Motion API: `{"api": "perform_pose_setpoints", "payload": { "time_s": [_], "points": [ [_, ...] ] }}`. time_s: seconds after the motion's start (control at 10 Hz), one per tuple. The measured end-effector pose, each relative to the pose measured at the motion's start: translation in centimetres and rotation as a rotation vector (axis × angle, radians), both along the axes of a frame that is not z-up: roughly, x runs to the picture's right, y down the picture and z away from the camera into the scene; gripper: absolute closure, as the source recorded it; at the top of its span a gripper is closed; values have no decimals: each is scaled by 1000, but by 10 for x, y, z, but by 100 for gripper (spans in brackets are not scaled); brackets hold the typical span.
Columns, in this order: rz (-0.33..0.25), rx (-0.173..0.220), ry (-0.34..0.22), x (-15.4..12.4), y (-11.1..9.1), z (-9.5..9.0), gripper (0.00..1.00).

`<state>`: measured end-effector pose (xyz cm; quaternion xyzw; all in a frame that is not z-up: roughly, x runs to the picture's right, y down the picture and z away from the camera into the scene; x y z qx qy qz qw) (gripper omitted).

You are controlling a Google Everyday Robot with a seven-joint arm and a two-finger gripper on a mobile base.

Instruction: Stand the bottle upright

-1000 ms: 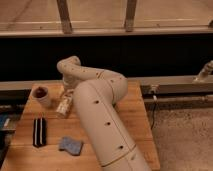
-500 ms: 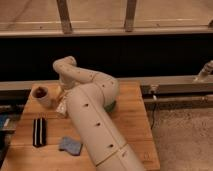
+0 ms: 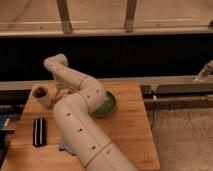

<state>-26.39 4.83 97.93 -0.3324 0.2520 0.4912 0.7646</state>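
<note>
My gripper (image 3: 61,93) is low over the back left of the wooden table (image 3: 130,130), just right of the white cup. My own arm (image 3: 80,115) sweeps over it and hides most of it. A pale cream sliver at the gripper looks like the bottle (image 3: 59,96), but the arm covers most of it. I cannot tell whether it is lying or upright, or whether it is held.
A short white cup (image 3: 41,95) with a dark reddish inside stands at the back left. A green bowl (image 3: 108,105) peeks out right of the arm. A black flat striped object (image 3: 39,131) lies front left. A blue cloth (image 3: 64,145) lies by the arm.
The arm has swung and its elbow has come further over the table. The gripper has shifted slightly left and is more hidden than before. The cup, bowl and black object have not moved.
</note>
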Motion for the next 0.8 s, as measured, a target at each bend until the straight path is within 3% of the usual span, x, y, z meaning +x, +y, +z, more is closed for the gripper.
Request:
{"api": "perform_pose_setpoints", "payload": {
  "time_s": [0.1,0.4,0.8],
  "points": [
    [-6,4,7,-1,-4,-5,20],
    [46,57,-13,23,-18,-26,20],
    [110,86,-43,44,-19,-42,20]
  ]
}}
